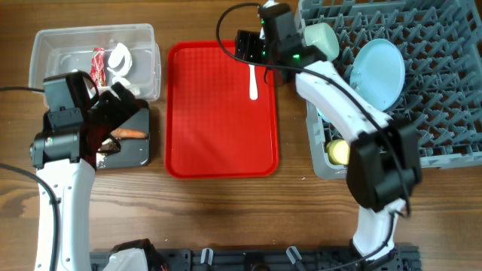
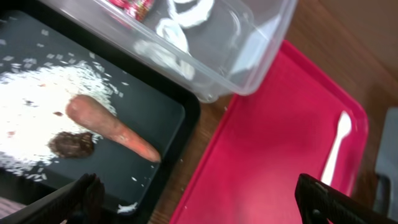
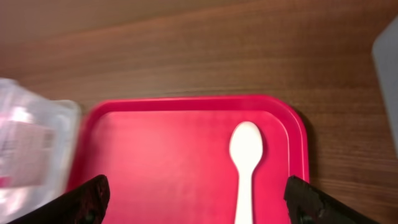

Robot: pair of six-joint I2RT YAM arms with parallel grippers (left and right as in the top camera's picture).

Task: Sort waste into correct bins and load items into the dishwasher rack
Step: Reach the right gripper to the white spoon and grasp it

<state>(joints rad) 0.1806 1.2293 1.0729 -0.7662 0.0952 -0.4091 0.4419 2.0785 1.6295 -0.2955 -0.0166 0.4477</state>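
Note:
The white spoon [image 1: 254,81] lies on the red tray [image 1: 218,135] near its far right edge; it also shows in the right wrist view [image 3: 245,165]. My right gripper [image 3: 198,199] is open above the tray, the spoon between its fingers' span. The black bin [image 2: 155,115] holds the carrot [image 2: 109,126], a dark brown lump [image 2: 71,144] and rice crumbs [image 2: 31,118]. The clear bin [image 1: 94,41] holds the red wrapper [image 1: 99,63] and white paper [image 1: 120,60]. My left gripper [image 2: 196,202] is open and empty by the black bin's edge. The grey rack [image 1: 429,83] holds the blue plate [image 1: 379,71], a pale bowl [image 1: 322,39] and the yellow cup [image 1: 338,152].
The red tray lies between the bins on the left and the rack on the right. My right arm [image 1: 346,105] reaches across the rack's left edge. Bare wooden table [image 1: 226,218] lies in front of the tray.

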